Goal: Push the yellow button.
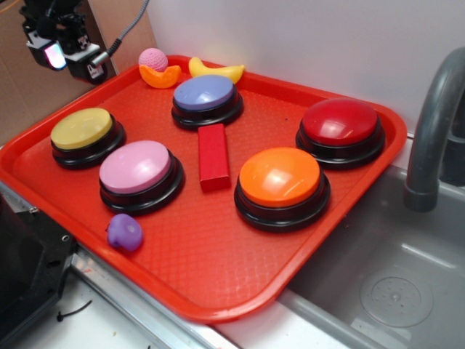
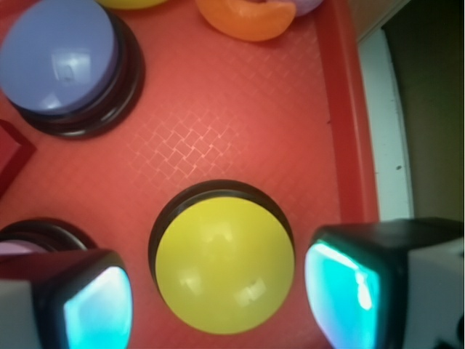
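Glowing pads of spread hand (image 2: 218, 305) flank glossy domed yellow button (image 2: 218, 258).

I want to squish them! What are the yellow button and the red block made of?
The yellow button looks like hard, glossy plastic: its dome shows bright reflections, above a black base. The red block has flat faces and a duller finish, perhaps painted wood or plastic; I can't tell which.

We see our black gripper (image 2: 218, 298), blocky fingers (image 2: 367, 280) with glowing cyan-teal pads, pale grey outer shells, a grey cable (image 1: 127, 33) trailing from the black wrist housing
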Robot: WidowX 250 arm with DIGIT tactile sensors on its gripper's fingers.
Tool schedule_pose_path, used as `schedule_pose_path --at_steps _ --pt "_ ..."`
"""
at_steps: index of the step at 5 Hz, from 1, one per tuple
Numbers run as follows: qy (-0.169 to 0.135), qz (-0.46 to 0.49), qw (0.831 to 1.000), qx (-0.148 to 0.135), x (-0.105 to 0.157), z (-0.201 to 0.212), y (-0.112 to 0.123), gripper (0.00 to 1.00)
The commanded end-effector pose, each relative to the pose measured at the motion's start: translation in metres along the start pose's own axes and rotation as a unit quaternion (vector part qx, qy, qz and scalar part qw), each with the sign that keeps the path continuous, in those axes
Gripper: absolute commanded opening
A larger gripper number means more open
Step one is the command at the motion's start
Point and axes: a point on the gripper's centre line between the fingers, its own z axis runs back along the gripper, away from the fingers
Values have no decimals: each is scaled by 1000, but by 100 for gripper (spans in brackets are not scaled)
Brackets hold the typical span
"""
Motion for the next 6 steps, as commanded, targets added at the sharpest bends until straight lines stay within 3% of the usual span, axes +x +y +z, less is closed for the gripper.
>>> schedule_pose_path --at_steps 1,6 --pt "-40 6 999 11 4 24 7 100" --pt "-31 3 999 11 11 32 3 100"
